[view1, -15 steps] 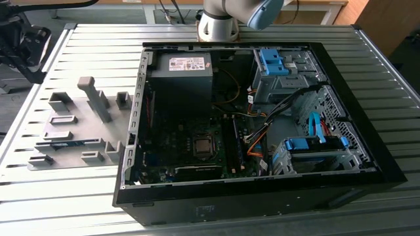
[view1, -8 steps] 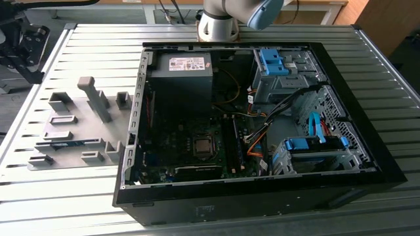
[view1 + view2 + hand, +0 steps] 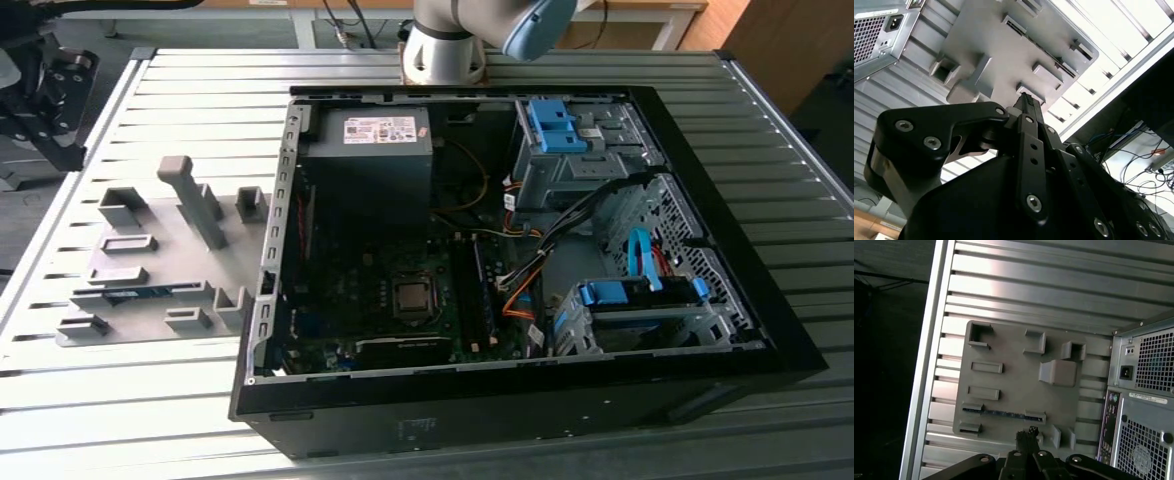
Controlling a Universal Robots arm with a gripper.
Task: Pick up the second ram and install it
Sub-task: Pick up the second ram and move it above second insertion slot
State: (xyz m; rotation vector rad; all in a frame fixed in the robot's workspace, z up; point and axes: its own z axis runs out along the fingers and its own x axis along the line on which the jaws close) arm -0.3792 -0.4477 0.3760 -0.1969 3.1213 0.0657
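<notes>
Ribbed metal table [image 3: 1054,275], grey plate [image 3: 1014,390]. Just ahead of gripper [image 3: 1026,432], ram [image 3: 1004,414] edge-up between blocks [image 3: 972,407], presumably for easy pinching. Jaws nearly together, empty.

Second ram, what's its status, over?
Gripper shut, empty, above the holder plate. Second ram on edge in its grey holders, untouched. Nothing between them.

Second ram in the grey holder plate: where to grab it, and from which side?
Grip the second ram at its bare middle span, jaws across its two flat faces, coming down from above the holder plate. It appears to stand on edge with both ends seated in holder blocks, so probably just the middle and top edge are free.
</notes>
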